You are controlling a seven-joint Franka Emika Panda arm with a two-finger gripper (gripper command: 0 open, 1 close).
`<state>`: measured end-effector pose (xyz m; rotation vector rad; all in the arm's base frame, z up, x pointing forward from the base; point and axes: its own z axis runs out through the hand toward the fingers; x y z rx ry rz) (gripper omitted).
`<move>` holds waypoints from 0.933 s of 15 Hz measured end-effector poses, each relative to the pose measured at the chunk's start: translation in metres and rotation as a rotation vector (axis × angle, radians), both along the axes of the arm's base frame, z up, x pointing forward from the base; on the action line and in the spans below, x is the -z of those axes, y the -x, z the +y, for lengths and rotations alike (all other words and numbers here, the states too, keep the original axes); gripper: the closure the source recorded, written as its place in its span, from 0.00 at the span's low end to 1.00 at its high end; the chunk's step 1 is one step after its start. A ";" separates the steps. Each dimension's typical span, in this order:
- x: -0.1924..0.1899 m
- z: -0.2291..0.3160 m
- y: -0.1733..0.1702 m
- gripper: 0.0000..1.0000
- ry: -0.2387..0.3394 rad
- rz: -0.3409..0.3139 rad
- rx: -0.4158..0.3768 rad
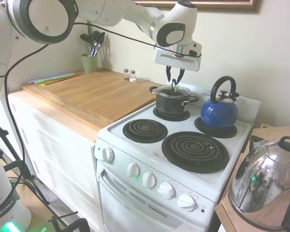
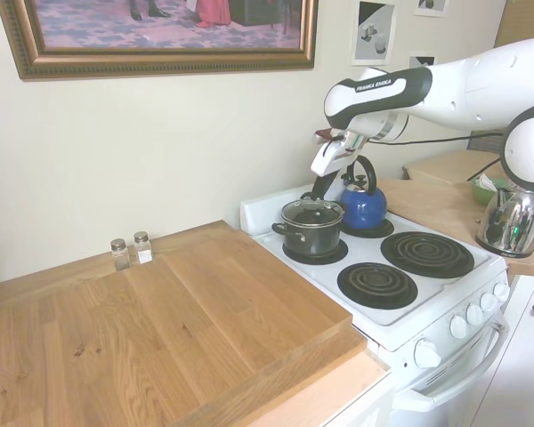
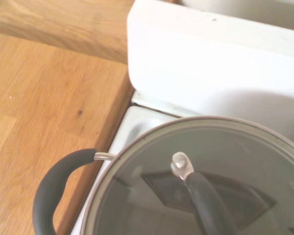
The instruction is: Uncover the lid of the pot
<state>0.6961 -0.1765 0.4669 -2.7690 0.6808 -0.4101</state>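
Glass lid [image 3: 201, 181] on pot [image 1: 172, 100], gripper [image 1: 174, 79] parted just above, arm lettered "FRANKA EMIKA".

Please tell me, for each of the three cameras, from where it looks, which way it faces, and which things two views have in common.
First exterior view: in front of the stove, facing the back wall; arm enters from picture's left, hand above the pot.
Second exterior view: over the wooden counter, facing along it toward the stove; arm enters from right.
Wrist view: looks down on the lid; no robot parts show.
Both exterior views share pot, blue kettle, shakers.
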 end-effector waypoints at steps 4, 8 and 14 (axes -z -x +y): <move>0.002 -0.003 0.001 1.00 0.005 -0.006 0.001; 0.003 -0.001 0.000 1.00 0.007 -0.009 -0.009; 0.002 -0.005 0.000 1.00 -0.016 -0.018 0.005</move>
